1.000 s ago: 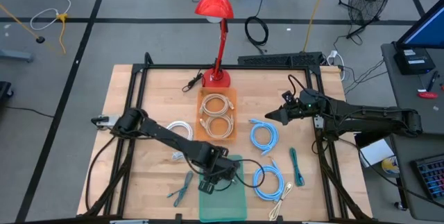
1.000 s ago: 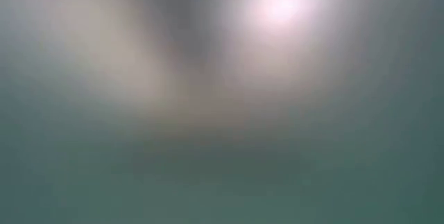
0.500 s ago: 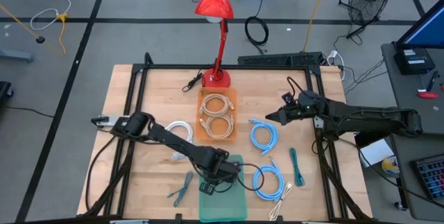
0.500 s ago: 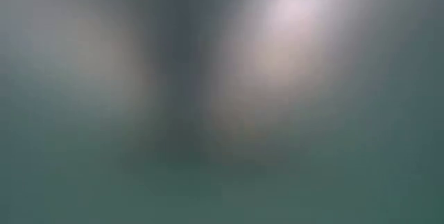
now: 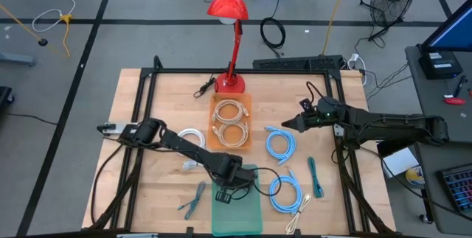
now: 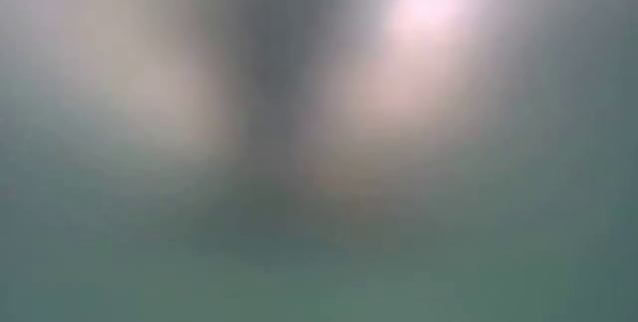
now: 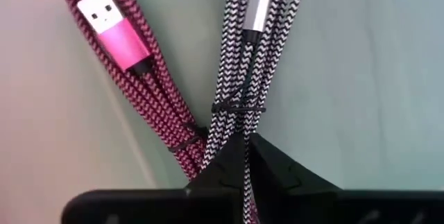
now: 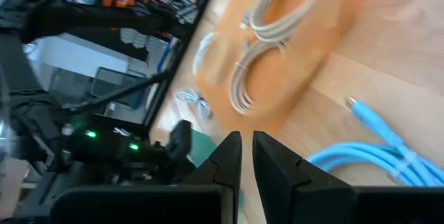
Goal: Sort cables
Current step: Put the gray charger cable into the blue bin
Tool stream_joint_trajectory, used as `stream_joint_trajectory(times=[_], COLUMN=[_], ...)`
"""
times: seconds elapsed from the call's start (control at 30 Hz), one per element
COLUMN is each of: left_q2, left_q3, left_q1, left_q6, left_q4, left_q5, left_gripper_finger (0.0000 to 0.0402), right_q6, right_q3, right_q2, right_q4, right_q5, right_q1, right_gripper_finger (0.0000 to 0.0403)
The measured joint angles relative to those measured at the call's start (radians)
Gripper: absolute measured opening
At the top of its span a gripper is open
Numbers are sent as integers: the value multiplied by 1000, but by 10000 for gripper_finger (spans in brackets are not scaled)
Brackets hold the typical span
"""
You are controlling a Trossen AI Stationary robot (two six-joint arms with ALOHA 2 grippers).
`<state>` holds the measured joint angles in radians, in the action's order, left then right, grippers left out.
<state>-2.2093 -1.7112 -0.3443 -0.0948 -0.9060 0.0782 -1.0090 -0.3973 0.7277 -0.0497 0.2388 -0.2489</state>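
From above, the wooden tabletop [image 5: 147, 98] carries a red lamp [image 5: 230, 17] at its 12 o'clock edge. Just below the lamp base lies an orange mat [image 5: 231, 121] with two beige coils [image 5: 230, 122] on it, one above the other. A white coil [image 5: 190, 136] rests at the mat's 9 o'clock. At its 3 o'clock lies a light-blue coil [image 5: 279, 142], and a second light-blue coil [image 5: 283, 192] sits at 5 o'clock on the tabletop, with a pale bundle [image 5: 301, 208] just beside it and a green bundle [image 5: 315, 176] near the right frame. A grey bundle [image 5: 193, 199] lies at 7 o'clock. The left gripper [image 5: 231, 191] is down over a green mat [image 5: 237, 207] at the 6 o'clock edge. The right gripper [image 5: 289, 125] hangs at 3 o'clock, just above the upper light-blue coil, apart from it.

The low view shows only blur.

In the left wrist view, the left gripper's jaws are closed on a black-and-white braided cable [image 7: 244, 78] lying on the green mat, with a magenta braided cable [image 7: 139, 78] touching it alongside.

In the right wrist view, the right gripper's jaws stand narrow with a thin gap, holding nothing; beyond them are the beige coils on the orange mat and the light-blue coil.
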Motion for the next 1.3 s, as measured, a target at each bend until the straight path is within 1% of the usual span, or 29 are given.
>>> stream_joint_trajectory(times=[0.07,0.2,0.27,0.37,0.43,0.57,0.63,0.73,0.93,1.13,1.3], left_q2=[0,4,16,43,50,48,48,48,48,48,48], left_q3=[-17,-89,-128,-174,-199,-201,-192,-172,-118,-56,-16], left_q1=[5,12,18,33,40,47,48,51,53,54,65], left_q6=[-35,-46,-58,-120,-158,-220,-252,-288,-331,-342,-341], left_q4=[-35,-111,-121,-123,-153,-215,-222,-188,-89,45,121], left_q5=[3,5,11,63,91,189,262,353,404,419,413], left_gripper_finger=[9,5,3,3,2,2,1,1,1,0,0], right_q6=[0,0,0,0,0,0,0,0,0,1,0], right_q3=[0,0,0,0,0,0,0,0,0,0,0], right_q2=[0,0,0,0,0,0,0,0,0,0,0], right_q4=[-23,-53,-53,-52,-52,-52,-52,-52,-53,-52,-52], right_q5=[0,-1,-1,-1,-1,1,1,2,2,2,3], right_q1=[0,0,0,0,0,0,0,0,0,0,0], right_gripper_finger=[29,29,29,29,29,29,29,29,29,29,29])
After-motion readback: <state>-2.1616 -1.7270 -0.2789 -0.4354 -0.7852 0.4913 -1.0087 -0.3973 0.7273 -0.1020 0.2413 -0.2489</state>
